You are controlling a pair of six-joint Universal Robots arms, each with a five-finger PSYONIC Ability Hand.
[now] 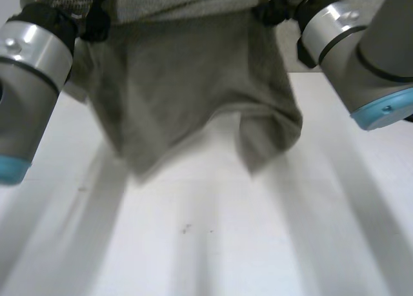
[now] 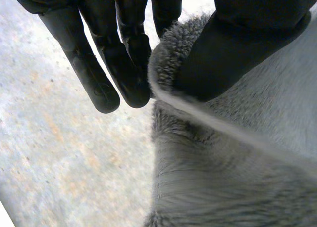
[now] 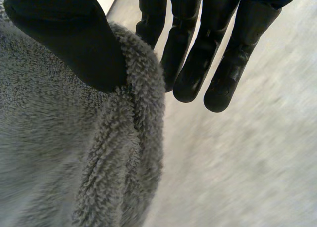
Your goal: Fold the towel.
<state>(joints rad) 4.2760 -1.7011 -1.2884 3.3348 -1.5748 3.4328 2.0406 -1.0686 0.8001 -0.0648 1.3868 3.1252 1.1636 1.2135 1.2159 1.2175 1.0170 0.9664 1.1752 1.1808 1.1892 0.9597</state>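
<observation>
**Left hand (image 2: 126, 54) and right hand (image 3: 198, 49) on the top corners, towel (image 1: 193, 89) in the air**

Nearest, at the towel's upper corner on the robot's left: left hand pinching the fluffy hem, thumb pressed onto the front face, straight fingers behind and beside the edge. Same hold at the towel's other upper corner: right hand with thumb clamped over the rolled hem, fingers straight at the back. Flanking the towel on either side: left arm (image 1: 32, 70) and right arm (image 1: 361, 57), both high and close to the head camera.

Between the two hands: top edge of the towel drawn fairly level, grey pile hanging below it as a sheet. Lower edge uneven, two corners drooping further than the middle. Hard to tell whether single or already doubled; no crease or stacked edge plain to see.

Beyond and beneath the towel: white table (image 1: 213, 257), bare but for a few small specks (image 1: 186, 229). Lower edge of the towel seemingly clear of it, though contact not ruled out.

Judged from this: pick-up and spreading done, no fold laid yet. Left to do, probably:
- lowering the hanging edge onto the table under the towel
- carrying the held edge over to meet it
- letting go
- perhaps a second fold and a smoothing
</observation>
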